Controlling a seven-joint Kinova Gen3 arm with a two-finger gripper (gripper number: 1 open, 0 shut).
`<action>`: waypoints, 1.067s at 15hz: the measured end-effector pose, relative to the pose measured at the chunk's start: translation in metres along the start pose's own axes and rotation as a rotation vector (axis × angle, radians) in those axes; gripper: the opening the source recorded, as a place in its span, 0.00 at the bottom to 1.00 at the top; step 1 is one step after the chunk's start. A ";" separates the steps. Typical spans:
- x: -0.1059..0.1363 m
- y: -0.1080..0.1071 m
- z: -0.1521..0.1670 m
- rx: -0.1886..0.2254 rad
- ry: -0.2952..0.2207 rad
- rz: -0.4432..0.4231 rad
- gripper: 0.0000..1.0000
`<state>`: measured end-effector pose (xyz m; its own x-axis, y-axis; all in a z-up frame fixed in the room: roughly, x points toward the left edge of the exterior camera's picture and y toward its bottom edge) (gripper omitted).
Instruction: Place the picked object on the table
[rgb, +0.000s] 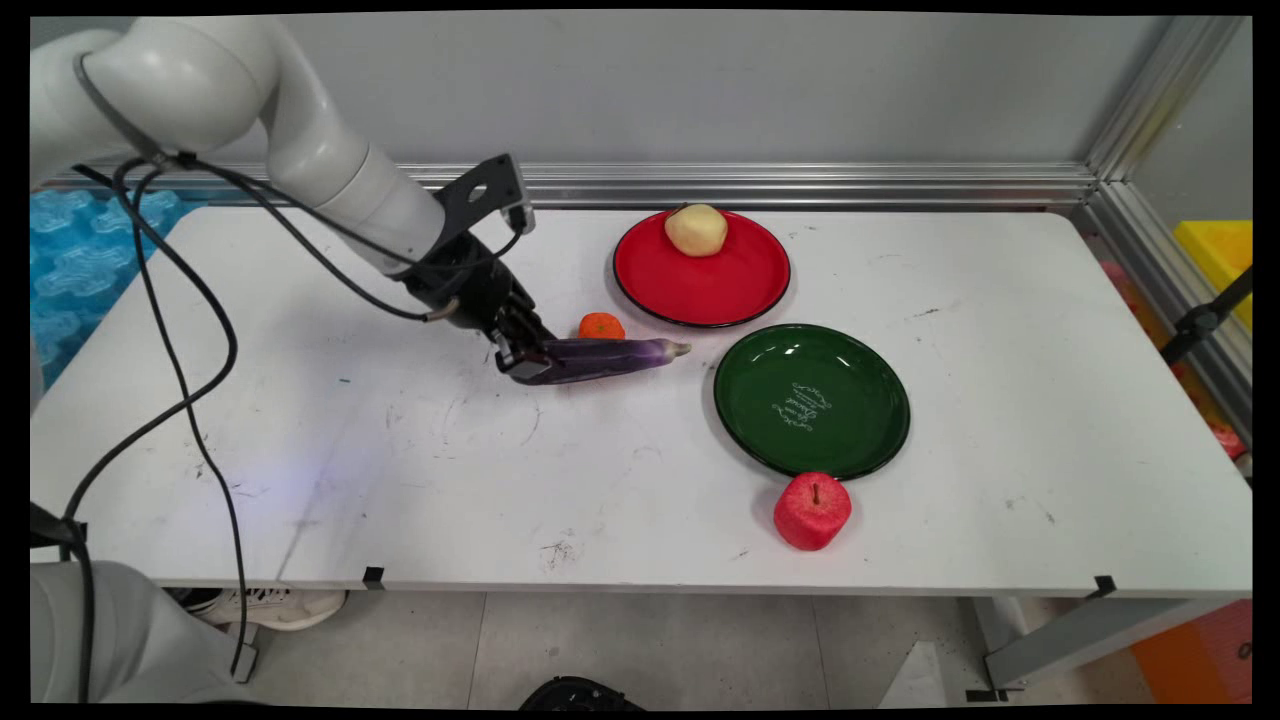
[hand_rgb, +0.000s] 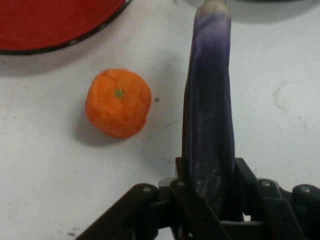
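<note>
My gripper (rgb: 522, 358) (hand_rgb: 210, 182) is shut on the thick end of a long purple eggplant (rgb: 600, 357) (hand_rgb: 210, 110), which is held just above the white table (rgb: 400, 460) with its pale tip pointing right toward the green plate (rgb: 812, 400). In the hand view the fingers (hand_rgb: 182, 172) press both sides of the eggplant. A small orange (rgb: 601, 326) (hand_rgb: 118, 103) sits just behind the eggplant, apart from it.
A red plate (rgb: 702, 270) (hand_rgb: 50, 22) at the back holds a pale yellow fruit (rgb: 696, 230). A red apple (rgb: 812, 511) stands at the front, touching or just off the green plate's near rim. Black cables (rgb: 190, 380) hang over the table's left side.
</note>
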<state>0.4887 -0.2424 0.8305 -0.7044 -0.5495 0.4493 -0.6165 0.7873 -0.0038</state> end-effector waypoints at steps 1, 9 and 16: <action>-0.004 0.000 0.003 0.001 0.001 0.003 0.00; -0.017 -0.005 0.028 -0.003 0.024 0.022 0.00; -0.015 -0.012 0.050 -0.010 0.052 0.035 0.00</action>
<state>0.4894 -0.2575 0.7793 -0.7061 -0.5061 0.4952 -0.5881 0.8087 -0.0120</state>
